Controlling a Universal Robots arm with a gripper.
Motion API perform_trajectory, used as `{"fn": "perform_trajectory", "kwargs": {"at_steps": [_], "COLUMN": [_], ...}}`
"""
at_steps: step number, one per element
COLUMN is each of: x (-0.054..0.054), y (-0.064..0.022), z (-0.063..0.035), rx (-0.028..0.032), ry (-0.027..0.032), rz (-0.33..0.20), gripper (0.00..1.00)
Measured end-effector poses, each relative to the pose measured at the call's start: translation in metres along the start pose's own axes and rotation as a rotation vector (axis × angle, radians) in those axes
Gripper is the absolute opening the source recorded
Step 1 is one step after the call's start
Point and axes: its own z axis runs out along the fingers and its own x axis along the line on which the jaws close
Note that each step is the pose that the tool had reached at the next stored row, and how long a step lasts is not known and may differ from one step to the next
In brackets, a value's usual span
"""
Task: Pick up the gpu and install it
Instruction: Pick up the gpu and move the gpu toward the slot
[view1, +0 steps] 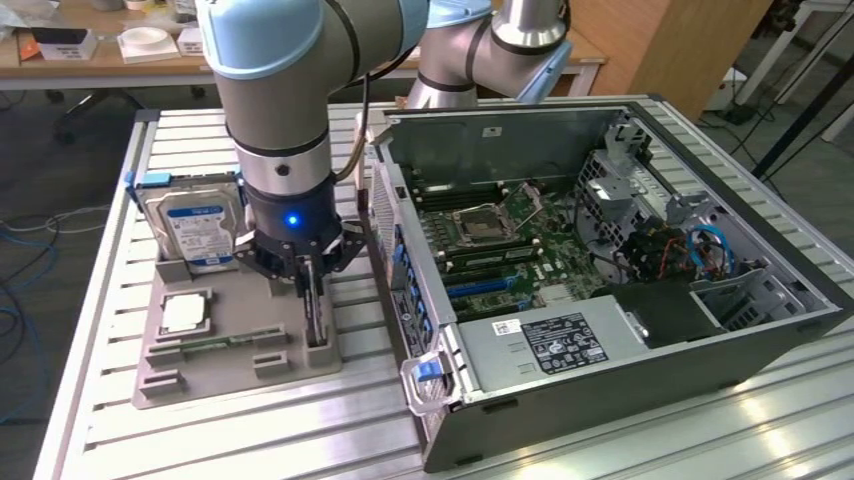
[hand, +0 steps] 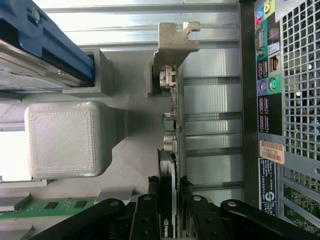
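Tabletop of ribbed aluminium (view1: 240, 440) carries everything, and the biggest thing on it is the open tower case (view1: 641, 395) lying on its side at the exterior view's right, its motherboard (view1: 534, 255) exposed and the blue expansion slot (view1: 487, 285) on it bare, so nothing has been installed yet. The pale-blue and grey robot arm (view1: 274, 90) reaches straight down beside the case, over the grey printed parts tray (view1: 200, 385). In that tray a silver hard drive (view1: 194, 225) stands on edge in its holder, with a processor chip (view1: 184, 315) lying flat and a green memory stick (view1: 214, 345) standing on edge nearer the front. The gpu (view1: 315, 315) stands on edge in its own slot at the side of the tray nearest the case, its metal bracket (hand: 172, 42) at the far end as the wrist view looks along the card. The gripper (view1: 314, 290) is down over it, one black finger (hand: 152, 192) on each face. From the wrist view they look pressed against the card, so I'd call it gripped. As I judge it, the pick-up is only at the grasp: the card sits low in the tray, not lifted clear. The carry and the seating in the case are all left to do.
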Motion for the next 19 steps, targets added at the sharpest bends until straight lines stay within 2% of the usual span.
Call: {"fn": "perform_trajectory", "kwargs": {"at_steps": [5,19], "x": [0.000,-0.001], "y": [0.0001,0.0012], "z": [-0.0053,-0.0407], "rx": [0.0000,-0.0007], "ry": [0.0001,0.0001], "rz": [0.000,0.000], "gripper": [0.26,0.26]}}
